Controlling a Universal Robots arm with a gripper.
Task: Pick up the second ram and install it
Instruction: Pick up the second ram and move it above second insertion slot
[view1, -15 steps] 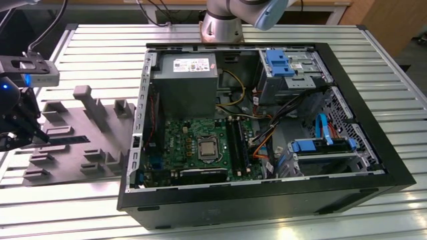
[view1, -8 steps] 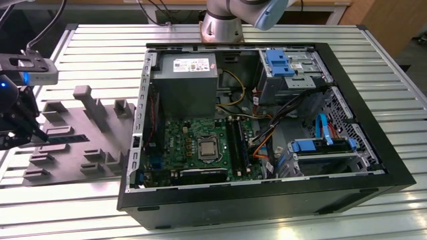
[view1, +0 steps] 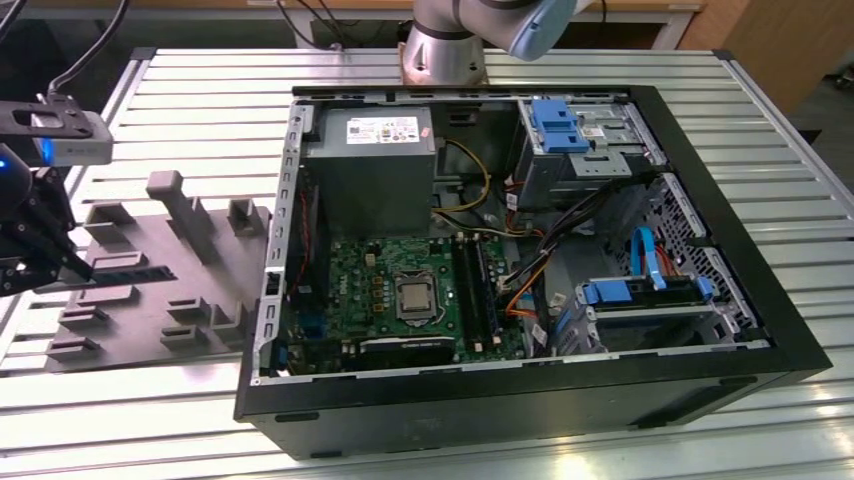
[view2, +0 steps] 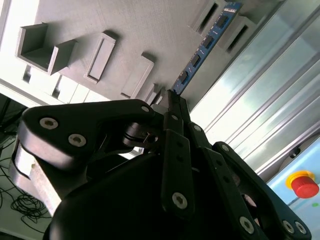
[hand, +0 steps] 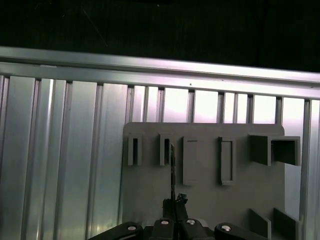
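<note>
The second ram (view2: 202, 47) is a thin blue stick with a row of black chips. It is in the air above the grey plastic holder block (view2: 150, 30). My gripper (view2: 174, 97) is shut on its near end. In the first wrist view the ram (hand: 172, 167) appears edge-on, running away from the fingertips (hand: 175, 202). In the exterior view my gripper (view1: 70, 268) is low over the holder (view1: 160, 290) at the exterior view's left, with the ram (view1: 131, 268) beside it. The green board (view1: 400, 290) with its long black slots (view1: 475, 290) lies inside the open case.
The open black computer case (view1: 534, 400) takes up the middle and the exterior view's right of the ribbed metal table (view1: 200, 110). It holds a power supply (view1: 367, 165), cables and blue drive brackets (view1: 641, 290). A red button (view2: 305, 184) sits past the table edge.
</note>
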